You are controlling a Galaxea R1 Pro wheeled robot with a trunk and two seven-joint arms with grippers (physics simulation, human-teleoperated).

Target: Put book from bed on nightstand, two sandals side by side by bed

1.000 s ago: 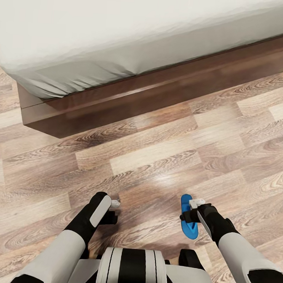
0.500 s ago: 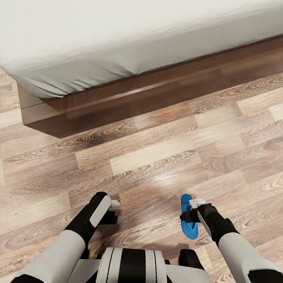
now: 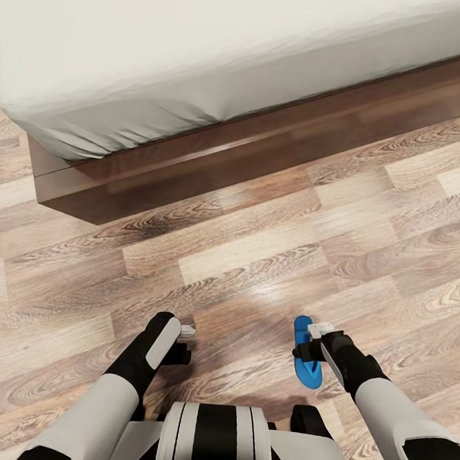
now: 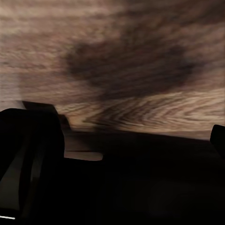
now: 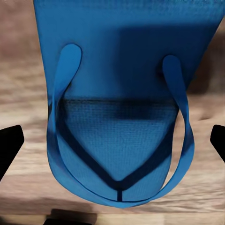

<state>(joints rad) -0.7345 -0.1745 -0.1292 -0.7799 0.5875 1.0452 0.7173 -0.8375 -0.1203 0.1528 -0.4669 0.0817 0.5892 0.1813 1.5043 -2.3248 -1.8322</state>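
Currently: one blue sandal (image 3: 306,362) at the right end effector (image 3: 316,337), above the wood-plank floor (image 3: 255,259), well short of the bed (image 3: 200,70). Right fingertips (image 5: 10,143) stand wide either side of the sole; whether they grip cannot be told. Risk: sandal slips and lands askew. Left end effector (image 3: 183,336): empty, spread unclear. Floor up to the bed frame lies bare.

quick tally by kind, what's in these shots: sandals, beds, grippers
sandals: 1, blue sandal at the right gripper
beds: 1, bed across the floor
grippers: 2, with the left gripper
total: 4
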